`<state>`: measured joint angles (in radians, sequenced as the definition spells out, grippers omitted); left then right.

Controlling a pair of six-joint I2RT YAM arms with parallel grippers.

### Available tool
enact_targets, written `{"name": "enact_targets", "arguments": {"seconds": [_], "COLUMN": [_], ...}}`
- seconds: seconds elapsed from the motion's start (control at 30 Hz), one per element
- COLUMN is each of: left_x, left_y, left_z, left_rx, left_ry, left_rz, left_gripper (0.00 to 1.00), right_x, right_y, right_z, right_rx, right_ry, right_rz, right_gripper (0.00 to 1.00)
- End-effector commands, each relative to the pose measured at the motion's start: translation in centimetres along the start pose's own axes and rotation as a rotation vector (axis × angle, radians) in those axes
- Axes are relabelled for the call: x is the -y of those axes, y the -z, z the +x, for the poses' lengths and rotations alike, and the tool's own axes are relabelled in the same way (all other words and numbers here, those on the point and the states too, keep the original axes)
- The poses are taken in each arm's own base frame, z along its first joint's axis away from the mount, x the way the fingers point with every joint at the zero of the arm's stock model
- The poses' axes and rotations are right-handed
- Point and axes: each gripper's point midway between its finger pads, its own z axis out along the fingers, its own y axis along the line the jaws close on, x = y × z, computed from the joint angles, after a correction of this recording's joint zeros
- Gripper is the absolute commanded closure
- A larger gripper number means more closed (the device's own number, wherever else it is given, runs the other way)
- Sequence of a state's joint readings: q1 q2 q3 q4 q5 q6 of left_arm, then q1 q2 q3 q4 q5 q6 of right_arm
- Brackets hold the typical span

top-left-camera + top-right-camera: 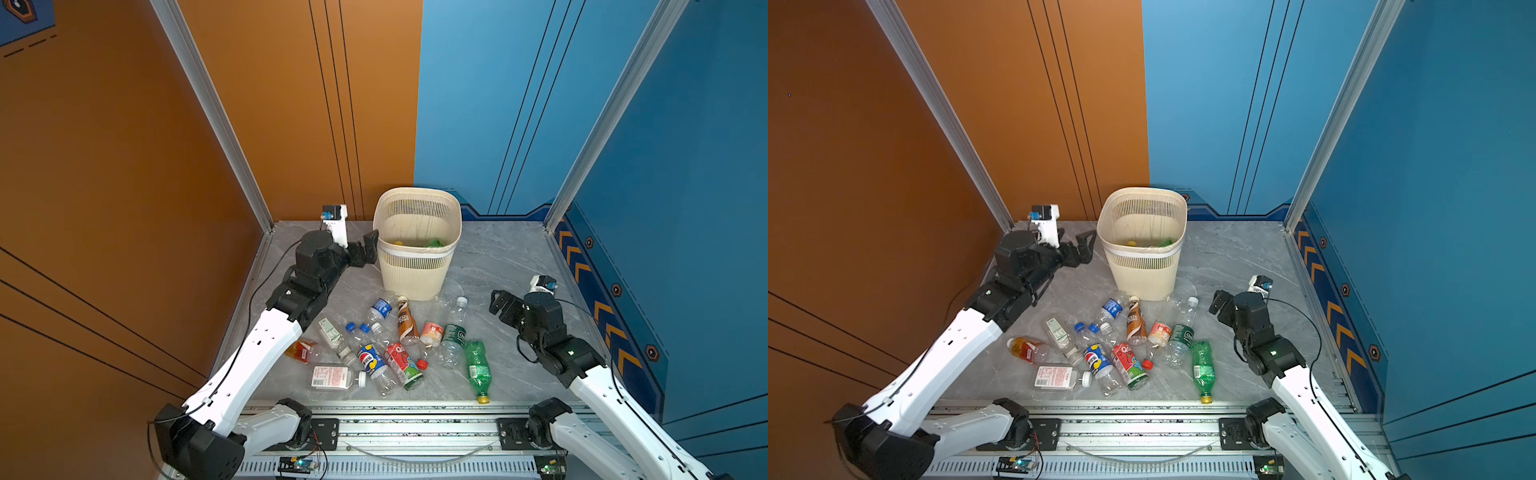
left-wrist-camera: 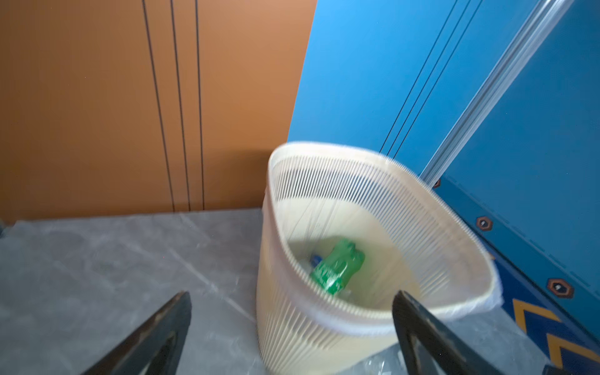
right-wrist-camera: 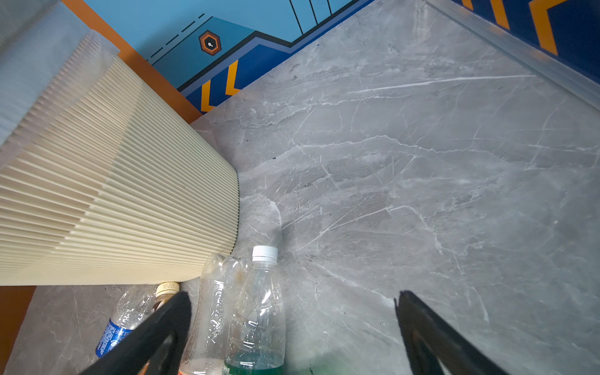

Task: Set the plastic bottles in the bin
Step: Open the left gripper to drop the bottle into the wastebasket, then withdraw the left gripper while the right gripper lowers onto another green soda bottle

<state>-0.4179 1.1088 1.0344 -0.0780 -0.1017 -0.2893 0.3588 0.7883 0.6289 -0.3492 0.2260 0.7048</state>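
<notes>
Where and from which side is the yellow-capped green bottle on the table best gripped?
Likely across its middle, from above, with the open right gripper. The green bottle lies flat, rightmost on the table, bare surface flanking its middle, so jaws can straddle it.

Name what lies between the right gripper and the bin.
A white-capped clear bottle and a second clear bottle beside it, in the right wrist view.

the cream slotted bin [image 1: 411, 278] stands upright at the back of the tabletop [image 1: 503, 257], a crumpled green bottle [image 2: 337, 266] lying inside on its liner. the other plastic bottles [image 1: 405, 365], mostly clear with coloured labels and caps, lie on their sides clustered just before it.
</notes>
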Motion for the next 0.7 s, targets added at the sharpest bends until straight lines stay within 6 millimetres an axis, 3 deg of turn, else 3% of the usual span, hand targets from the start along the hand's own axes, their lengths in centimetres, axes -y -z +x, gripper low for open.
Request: {"name": "enact_targets", "arguments": {"seconds": [0.0, 0.1, 0.17, 0.37, 0.67], "left_x": [-5.2, -7.1, -7.6, -8.3, -8.5], "left_y": [1.0, 2.6, 2.9, 2.7, 1.6], "left_z": [8.2, 10.8, 11.5, 12.2, 12.9], "left_rx": [-0.167, -0.211, -0.217, -0.241, -0.273], "left_ry": [0.083, 0.130, 0.152, 0.182, 0.184], "left_rz": [-0.173, -0.209, -0.210, -0.222, -0.218], "left_gripper": [0.02, 0.02, 0.01, 0.01, 0.01], "right_x": [-0.5, -0.9, -1.3, -0.5, 1.7], "right_y": [-0.5, -0.9, -1.1, -0.4, 2.8], "right_z": [0.8, 1.3, 1.9, 5.8, 12.6], "right_rx": [-0.049, -0.082, -0.109, -0.225, -0.357], "right_ry": [-0.016, -0.003, 0.011, 0.074, 0.045], "right_rz": [-0.011, -0.012, -0.013, 0.036, 0.027], "right_gripper": [0.00, 0.00, 0.00, 0.00, 0.00]}}
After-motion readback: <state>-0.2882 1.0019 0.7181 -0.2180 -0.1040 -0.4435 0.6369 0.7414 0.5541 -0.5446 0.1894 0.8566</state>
